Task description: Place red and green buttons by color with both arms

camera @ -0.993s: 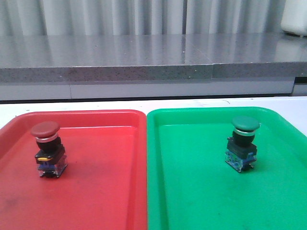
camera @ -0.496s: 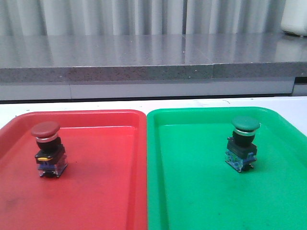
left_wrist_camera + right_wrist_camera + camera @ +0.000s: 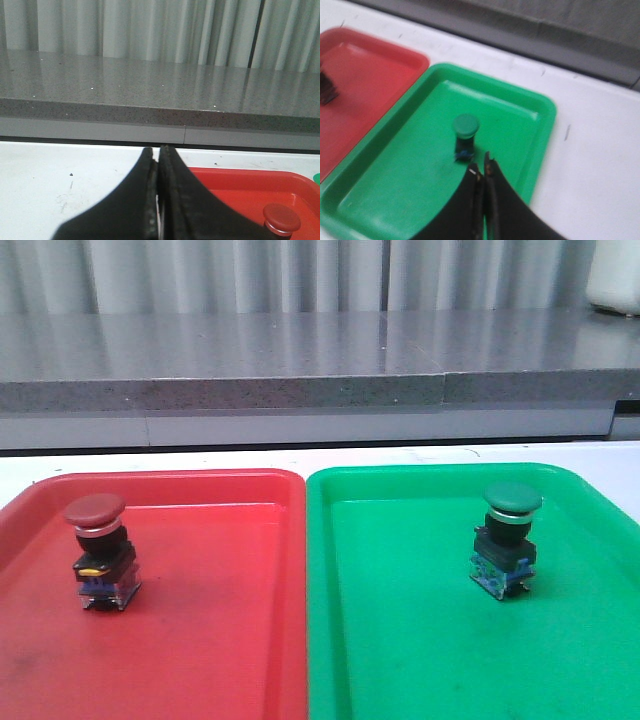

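The red button (image 3: 98, 550) stands upright in the red tray (image 3: 200, 640), toward its left side. The green button (image 3: 507, 538) stands upright in the green tray (image 3: 420, 640), toward its right side. Neither gripper shows in the front view. In the left wrist view my left gripper (image 3: 158, 150) is shut and empty, above the white table beside the red tray (image 3: 235, 190); the red button's cap (image 3: 281, 218) shows at the frame's edge. In the right wrist view my right gripper (image 3: 482, 166) is shut and empty, raised above the green tray (image 3: 395, 185), well short of the green button (image 3: 465, 135).
The two trays sit side by side on a white table (image 3: 400, 452). A grey stone ledge (image 3: 300, 370) runs along the back, with pale curtains behind it. White table surface lies to the right of the green tray (image 3: 600, 150).
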Controlling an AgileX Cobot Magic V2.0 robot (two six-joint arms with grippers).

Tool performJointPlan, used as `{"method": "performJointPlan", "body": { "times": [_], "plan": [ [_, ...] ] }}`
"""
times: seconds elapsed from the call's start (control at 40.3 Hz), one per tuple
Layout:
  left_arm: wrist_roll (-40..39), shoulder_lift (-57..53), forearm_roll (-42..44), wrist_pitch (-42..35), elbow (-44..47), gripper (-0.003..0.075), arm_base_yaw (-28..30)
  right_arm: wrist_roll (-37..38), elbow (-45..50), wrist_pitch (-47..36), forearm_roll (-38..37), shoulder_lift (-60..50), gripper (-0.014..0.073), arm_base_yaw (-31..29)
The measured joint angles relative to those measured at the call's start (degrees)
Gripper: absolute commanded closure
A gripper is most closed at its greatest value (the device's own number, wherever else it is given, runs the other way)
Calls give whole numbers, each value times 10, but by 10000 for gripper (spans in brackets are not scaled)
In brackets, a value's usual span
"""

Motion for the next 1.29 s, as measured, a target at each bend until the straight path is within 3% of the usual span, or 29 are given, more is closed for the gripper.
{"method": "performJointPlan", "body": {
  "times": [0.223,0.521,1.042,1.29],
  "plan": [
    [0,0,0,0,0,740,0,0,167,-164,-2,-124,663,-106],
    [-1,0,0,0,0,740,0,0,300,-287,-2,-187,663,-133],
    [-1,0,0,0,0,740,0,2,309,-322,-2,-190,663,-147],
    [-1,0,0,0,0,740,0,75,309,-340,-39,-190,663,-142]
  ]
}}
